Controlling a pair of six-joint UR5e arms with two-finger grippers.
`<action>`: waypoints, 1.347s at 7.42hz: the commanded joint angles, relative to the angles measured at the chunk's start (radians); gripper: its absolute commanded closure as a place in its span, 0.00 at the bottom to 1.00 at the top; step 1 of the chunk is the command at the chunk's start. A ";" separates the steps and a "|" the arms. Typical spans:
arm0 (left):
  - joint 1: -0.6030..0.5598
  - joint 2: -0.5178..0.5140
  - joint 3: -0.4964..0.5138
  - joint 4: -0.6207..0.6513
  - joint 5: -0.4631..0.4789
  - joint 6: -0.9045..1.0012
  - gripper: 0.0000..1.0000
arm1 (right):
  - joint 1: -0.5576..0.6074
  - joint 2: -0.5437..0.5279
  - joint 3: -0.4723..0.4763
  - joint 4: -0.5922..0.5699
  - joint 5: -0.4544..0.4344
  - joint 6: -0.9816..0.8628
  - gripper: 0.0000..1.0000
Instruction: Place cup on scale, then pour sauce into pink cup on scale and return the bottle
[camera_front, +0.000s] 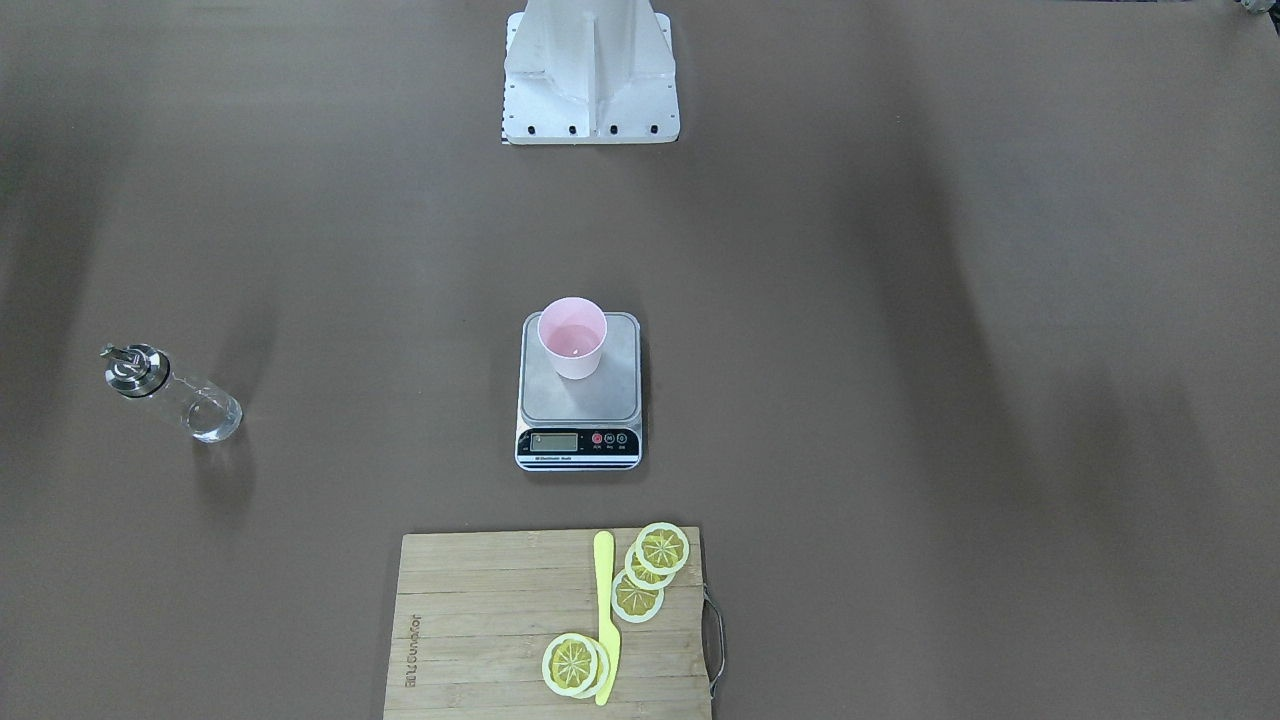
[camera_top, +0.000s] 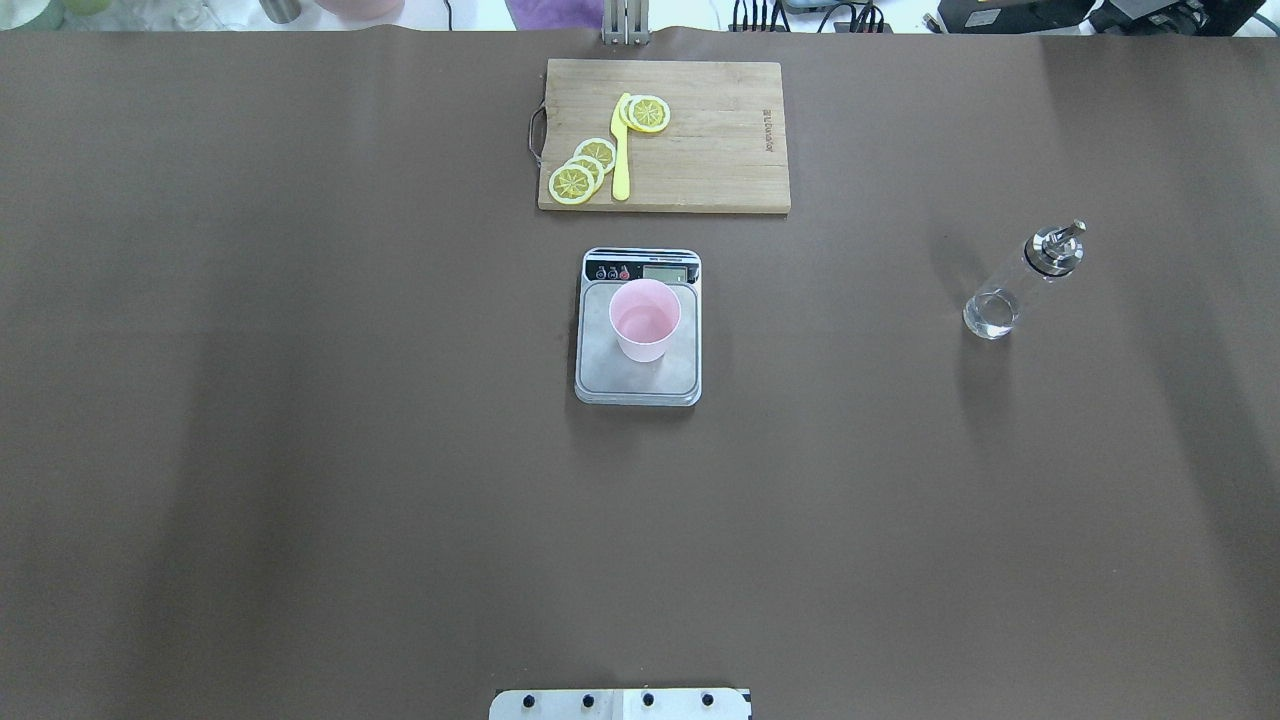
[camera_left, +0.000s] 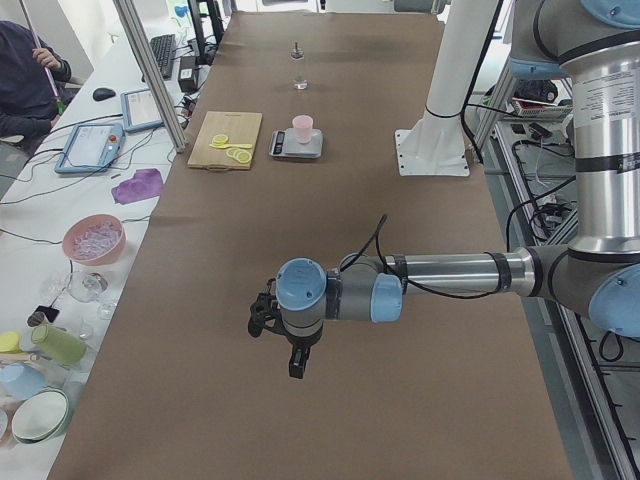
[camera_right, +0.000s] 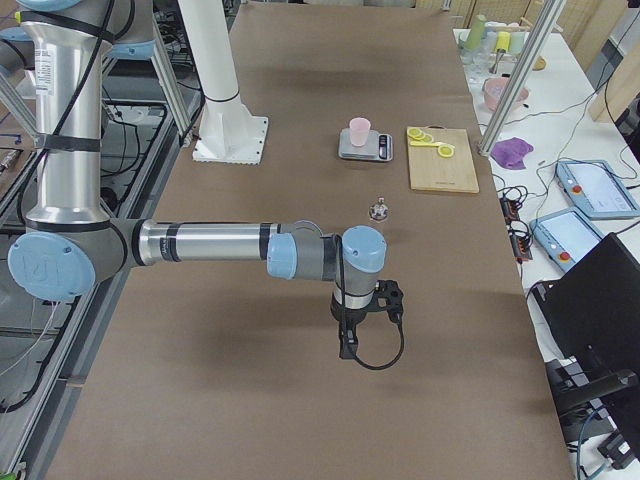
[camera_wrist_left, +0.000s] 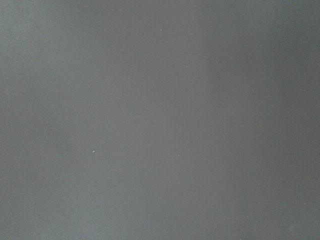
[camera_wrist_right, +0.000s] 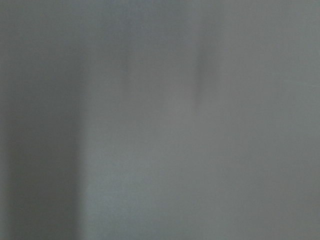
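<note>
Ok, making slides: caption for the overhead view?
Pink cup on the scale, bottle off to its right, cutting board beyond.

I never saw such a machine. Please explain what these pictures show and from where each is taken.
This robot has two arms at a brown table. Two pictures look down: one from behind the robot, one from opposite. Two look from the table's ends, showing the left arm and the right arm near. The wrist cameras show only grey blur. A pink cup stands on a scale; a bottle stands apart; a cutting board carries lemon slices and a knife. The jaws hold none of these; open or shut, I cannot tell.
</note>
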 joint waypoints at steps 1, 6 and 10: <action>-0.006 -0.040 -0.093 0.198 0.009 0.010 0.02 | 0.000 0.001 0.002 0.000 0.000 0.000 0.00; -0.002 -0.043 -0.049 0.192 -0.002 0.004 0.02 | 0.000 0.004 0.004 0.001 0.000 0.000 0.00; -0.002 -0.041 -0.039 0.173 0.009 0.005 0.02 | 0.000 0.007 0.001 0.001 -0.001 0.000 0.00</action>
